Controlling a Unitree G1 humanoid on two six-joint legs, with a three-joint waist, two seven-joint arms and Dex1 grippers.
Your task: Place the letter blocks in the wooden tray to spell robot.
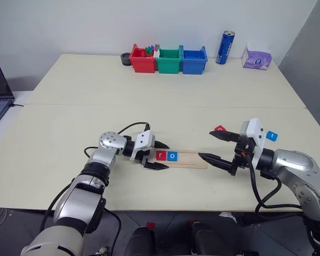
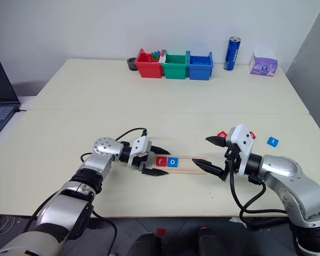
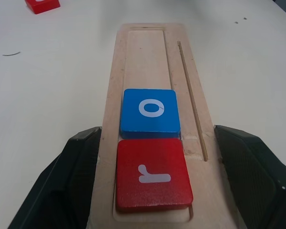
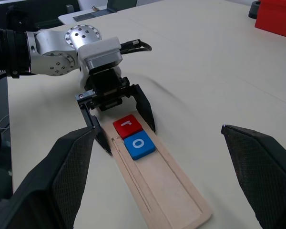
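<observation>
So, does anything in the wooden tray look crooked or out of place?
Nothing stands out. The red r block and blue o block lie flat, side by side at one end of the wooden tray, letters the same way. The left hand holds that end.

Table (image 1: 96, 80) with wooden tray (image 1: 194, 158), bins (image 1: 168, 60)

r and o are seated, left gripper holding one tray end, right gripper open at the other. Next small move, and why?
Probably send the right gripper to the red block just behind it, if that is the b; its letter is unreadable here. The wooden tray holds only r and o, with the groove beyond bare. The left gripper, closed on the tray, holds the r end.
</observation>
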